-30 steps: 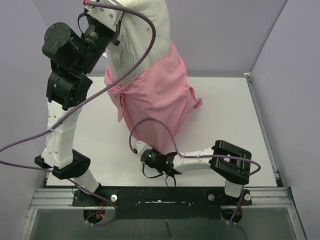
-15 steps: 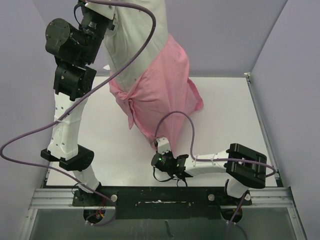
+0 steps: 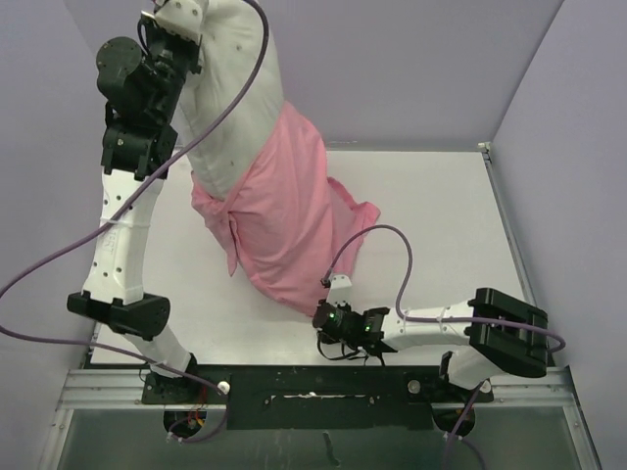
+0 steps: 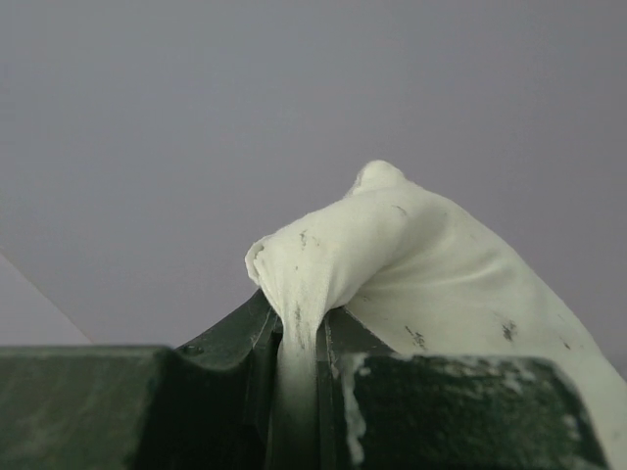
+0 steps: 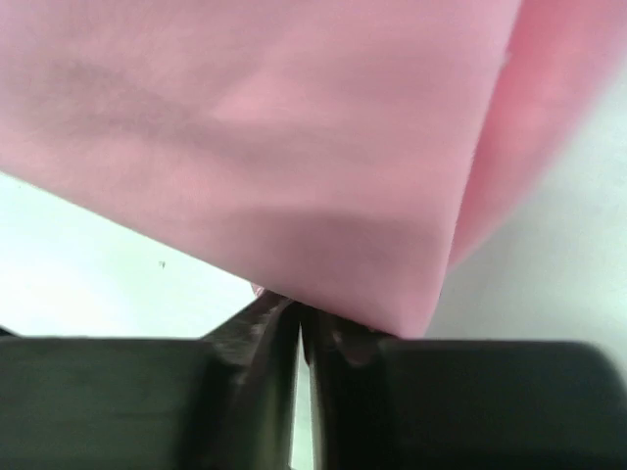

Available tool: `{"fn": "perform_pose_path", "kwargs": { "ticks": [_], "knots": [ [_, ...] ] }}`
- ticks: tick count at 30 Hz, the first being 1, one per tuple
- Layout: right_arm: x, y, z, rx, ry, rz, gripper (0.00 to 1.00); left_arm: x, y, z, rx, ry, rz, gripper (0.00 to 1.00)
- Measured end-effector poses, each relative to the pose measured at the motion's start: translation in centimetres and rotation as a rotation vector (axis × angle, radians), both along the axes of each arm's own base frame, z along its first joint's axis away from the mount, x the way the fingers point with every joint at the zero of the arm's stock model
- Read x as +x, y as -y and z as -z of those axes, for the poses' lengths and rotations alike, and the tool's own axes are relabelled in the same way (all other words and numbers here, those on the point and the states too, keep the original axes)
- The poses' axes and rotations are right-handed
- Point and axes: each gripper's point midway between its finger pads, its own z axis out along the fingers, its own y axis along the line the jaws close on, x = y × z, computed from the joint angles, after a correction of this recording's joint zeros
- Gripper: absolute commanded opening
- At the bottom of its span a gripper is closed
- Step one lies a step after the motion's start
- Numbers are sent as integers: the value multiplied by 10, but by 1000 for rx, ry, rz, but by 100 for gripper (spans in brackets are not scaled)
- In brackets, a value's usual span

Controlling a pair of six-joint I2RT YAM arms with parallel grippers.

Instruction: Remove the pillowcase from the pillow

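pink pillowcase point(image 3: 284, 215) over lower half of pillow point(image 3: 230, 98)

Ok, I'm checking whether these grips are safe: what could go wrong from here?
1. The left gripper pinches only a thin corner of the pillow. Under load it may slip out.
2. The right gripper isn't holding the pillowcase, so the fabric might not come along.
3. The pillowcase is bunched around the pillow's middle and could snag there.
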Motion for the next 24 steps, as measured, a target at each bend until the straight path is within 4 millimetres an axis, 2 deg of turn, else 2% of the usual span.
{"fn": "perform_pose_path", "kwargs": {
  "ticks": [1,2,3,6,8,10,12,15,16,18,20,22,24],
  "knots": [
    [-4,0,-1,2,-16,-12,43,3,0,18,0,-55,10,0],
    [-8,0,-2,1,-33,-26,55,3,1,34,3,-103,24,0],
    [-12,-2,-5,7,-46,-38,62,4,4,56,6,-166,45,0],
    [-23,-2,-21,14,-80,-120,70,3,17,105,15,-307,118,0],
    [-24,0,-38,37,-86,-159,70,2,25,118,11,-345,161,0],
    [-12,2,-69,99,-74,-170,72,0,29,119,1,-352,194,0],
    [16,8,-109,189,-24,-138,76,-8,35,113,-8,-344,237,0],
    [76,38,-167,288,94,-39,77,-24,41,100,-17,-322,292,0],
    [98,53,-182,307,126,0,77,-30,42,95,-20,-312,310,0],
    [136,84,-196,314,163,76,77,-42,44,88,-21,-301,338,0],
    [172,114,-195,293,165,143,77,-52,46,84,-22,-298,361,0],
    [199,134,-175,253,119,173,78,-60,47,82,-17,-299,378,0],
    [212,141,-148,213,54,171,78,-66,48,82,-13,-301,390,0]
  ]
}}
